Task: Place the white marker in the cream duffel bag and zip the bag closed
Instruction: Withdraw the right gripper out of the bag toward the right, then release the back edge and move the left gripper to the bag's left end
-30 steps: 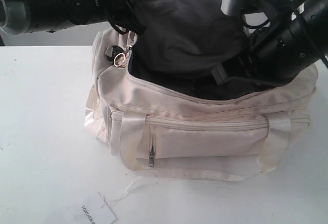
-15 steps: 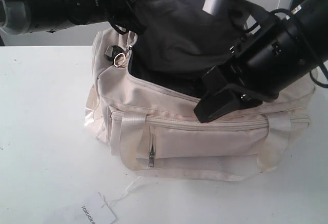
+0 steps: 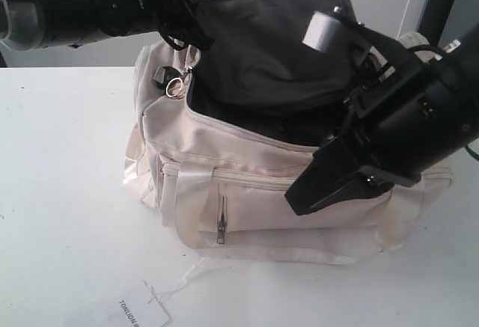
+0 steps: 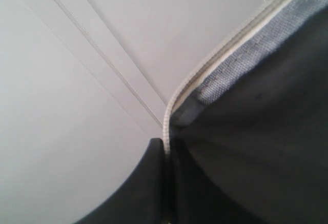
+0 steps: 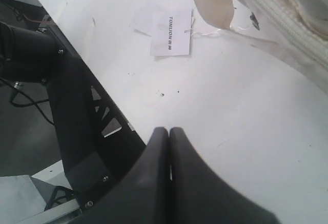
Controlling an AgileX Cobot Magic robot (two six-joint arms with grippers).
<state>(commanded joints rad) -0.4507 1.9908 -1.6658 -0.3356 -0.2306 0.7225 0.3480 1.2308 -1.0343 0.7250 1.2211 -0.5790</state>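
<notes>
Pinches cream duffel bag (image 3: 247,155) open by its flap (image 3: 262,43) in left gripper (image 4: 165,183), with right gripper (image 5: 169,142) closed empty outside and white marker unseen; seemingly zipping next, needing the gold ring (image 3: 177,87).

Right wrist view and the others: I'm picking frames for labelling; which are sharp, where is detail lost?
Exterior view: even light, cream duffel bag fairly sharp, its lining and the close right gripper nearly featureless black. Left wrist view: too close, zipper edge soft. Right wrist view: bright table, paper tag print legible, shut jaws slightly soft.
</notes>
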